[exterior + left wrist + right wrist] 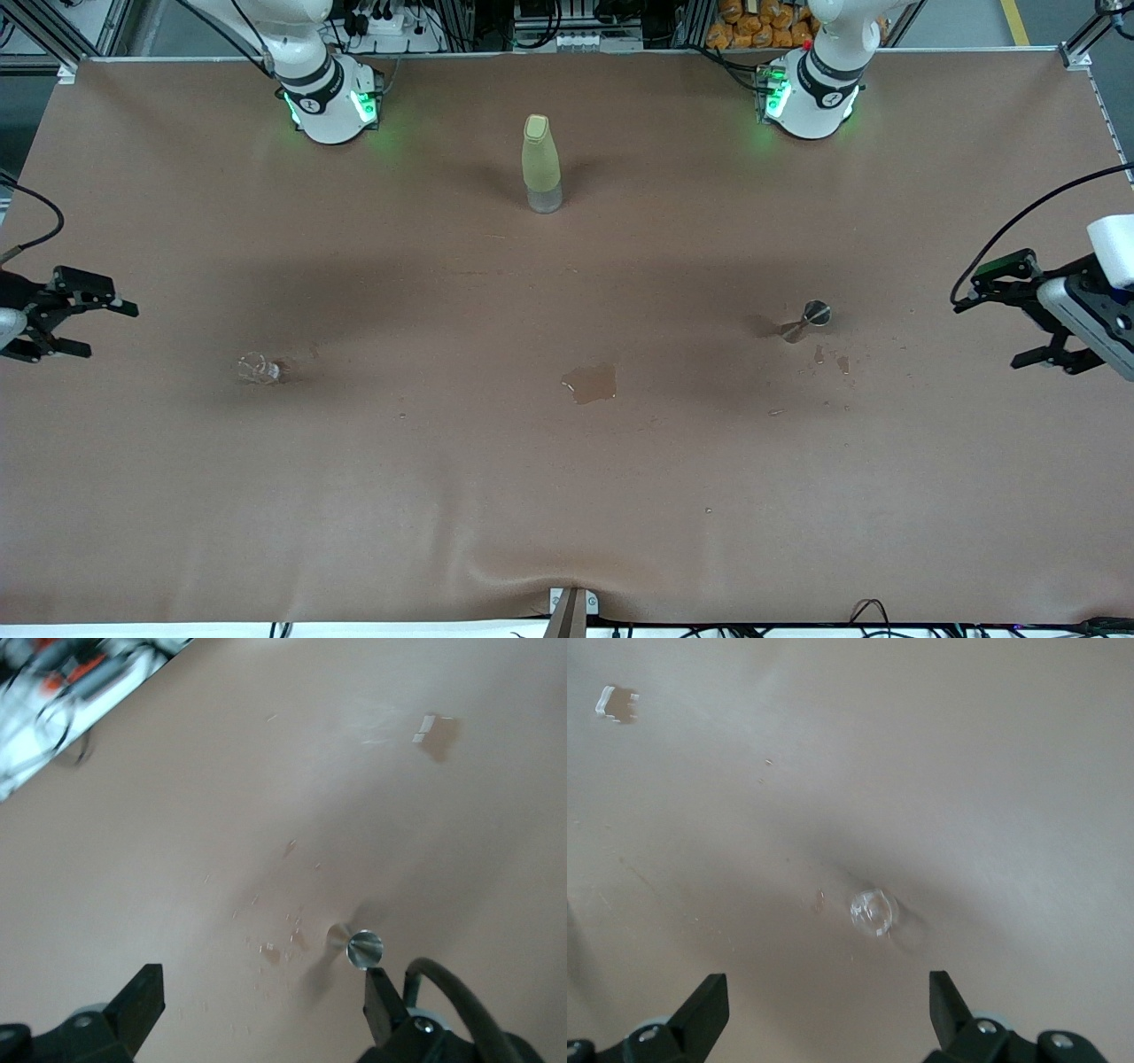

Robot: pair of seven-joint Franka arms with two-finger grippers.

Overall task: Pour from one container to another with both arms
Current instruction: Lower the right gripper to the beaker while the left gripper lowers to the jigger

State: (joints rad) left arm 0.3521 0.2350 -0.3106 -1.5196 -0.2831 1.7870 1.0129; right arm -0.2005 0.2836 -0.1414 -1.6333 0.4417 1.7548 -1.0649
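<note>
A small metal jigger [811, 317] [363, 948] stands toward the left arm's end of the table. A small clear glass [258, 368] [872, 911] sits toward the right arm's end, slightly nearer the front camera. A tall yellow-green bottle [542, 164] with a clear bottom stands upright between the two arm bases. My left gripper [988, 332] [263, 997] hangs open and empty over the table's end, apart from the jigger. My right gripper [108, 330] [830, 997] hangs open and empty over the other end, apart from the glass.
A small puddle [591, 383] [438, 734] [618, 704] lies mid-table, between jigger and glass. A few drops [833, 359] spot the brown table cover [567, 496] beside the jigger. The cover is rumpled along its front edge.
</note>
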